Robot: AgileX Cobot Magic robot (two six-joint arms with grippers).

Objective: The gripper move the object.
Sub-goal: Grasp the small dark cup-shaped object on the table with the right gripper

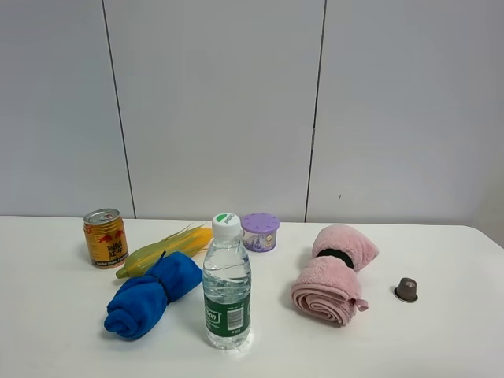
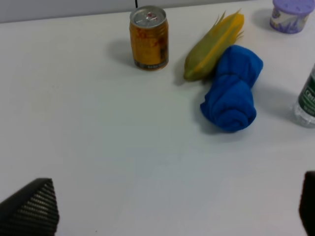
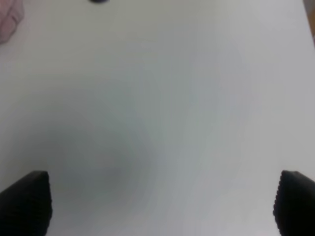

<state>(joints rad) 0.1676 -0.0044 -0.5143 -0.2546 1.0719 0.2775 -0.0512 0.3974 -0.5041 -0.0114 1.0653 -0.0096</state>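
Tiny dark brown-grey cone-shaped metal capsule is sitting rim-down on the white table, on its right side, near but clear of the rolled pink fleece towel, with nothing touching it. The black two-fingered right gripper is hovering over bare table, its ribbed fingertips spreading wide and holding nothing. The left gripper is hanging just as open and empty, its camera looking toward the orange drink can, the yellow-green corn cob and the rolled blue cloth.
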